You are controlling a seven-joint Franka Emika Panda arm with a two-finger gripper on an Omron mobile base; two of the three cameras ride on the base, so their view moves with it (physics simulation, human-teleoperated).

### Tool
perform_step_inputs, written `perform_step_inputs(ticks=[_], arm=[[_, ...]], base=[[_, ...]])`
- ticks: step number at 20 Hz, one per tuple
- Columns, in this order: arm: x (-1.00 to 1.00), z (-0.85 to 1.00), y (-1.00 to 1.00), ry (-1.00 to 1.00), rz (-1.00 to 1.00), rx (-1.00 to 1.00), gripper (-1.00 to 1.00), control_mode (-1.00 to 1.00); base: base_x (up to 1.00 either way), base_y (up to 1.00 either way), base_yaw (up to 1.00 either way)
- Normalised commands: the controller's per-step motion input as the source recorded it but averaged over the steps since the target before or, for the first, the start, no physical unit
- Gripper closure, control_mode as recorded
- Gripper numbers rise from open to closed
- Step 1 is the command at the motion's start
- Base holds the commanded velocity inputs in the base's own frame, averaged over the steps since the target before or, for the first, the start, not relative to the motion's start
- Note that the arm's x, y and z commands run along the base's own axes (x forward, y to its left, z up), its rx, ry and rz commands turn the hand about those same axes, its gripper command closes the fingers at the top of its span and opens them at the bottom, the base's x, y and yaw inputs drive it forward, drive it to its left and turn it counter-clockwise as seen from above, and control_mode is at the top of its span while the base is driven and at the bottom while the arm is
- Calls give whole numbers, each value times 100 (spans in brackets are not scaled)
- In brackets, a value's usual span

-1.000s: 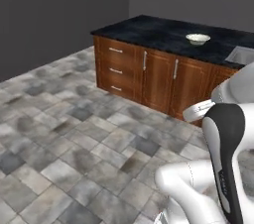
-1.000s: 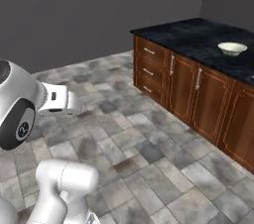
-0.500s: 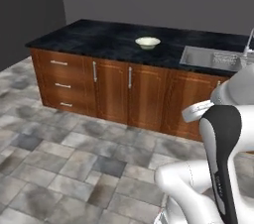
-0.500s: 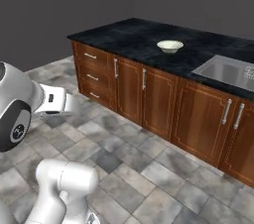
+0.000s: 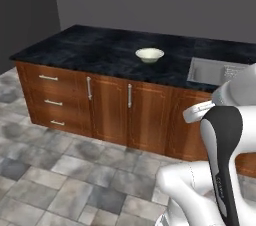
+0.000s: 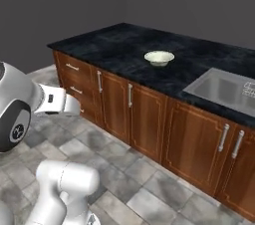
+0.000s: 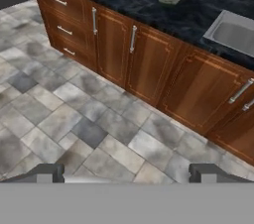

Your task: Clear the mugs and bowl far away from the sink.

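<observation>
Pincer (image 7: 126,173) hangs spread wide with nothing between its two dark tips, aimed down at the tiled floor (image 7: 74,119) in front of the cabinets (image 7: 149,64); my guess is it is carried ready like this because the base is not yet close enough for a reach. Beyond it, on the dark stone counter (image 5: 90,50), the bowl (image 5: 149,54) sits upright and alone, roughly midway along the counter's length and nearer the front edge than the back. The sink (image 5: 215,71) is sunk into the counter toward its right end, with bare stone between it and the bowl, so the bowl stands near enough to count as uncleared. I judge it wants shifting toward the counter's left end. Mugs I cannot make out
</observation>
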Motion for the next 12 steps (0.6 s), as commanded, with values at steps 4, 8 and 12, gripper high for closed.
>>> perform_step_inputs(ticks=[4,8,12], arm=[[0,0,0,0,0,0,-100,100],[0,0,0,0,0,0,-100,100],[0,0,0,0,0,0,-100,100]], base=[[100,-8,-6],[100,0,-8],[100,0,-8]])
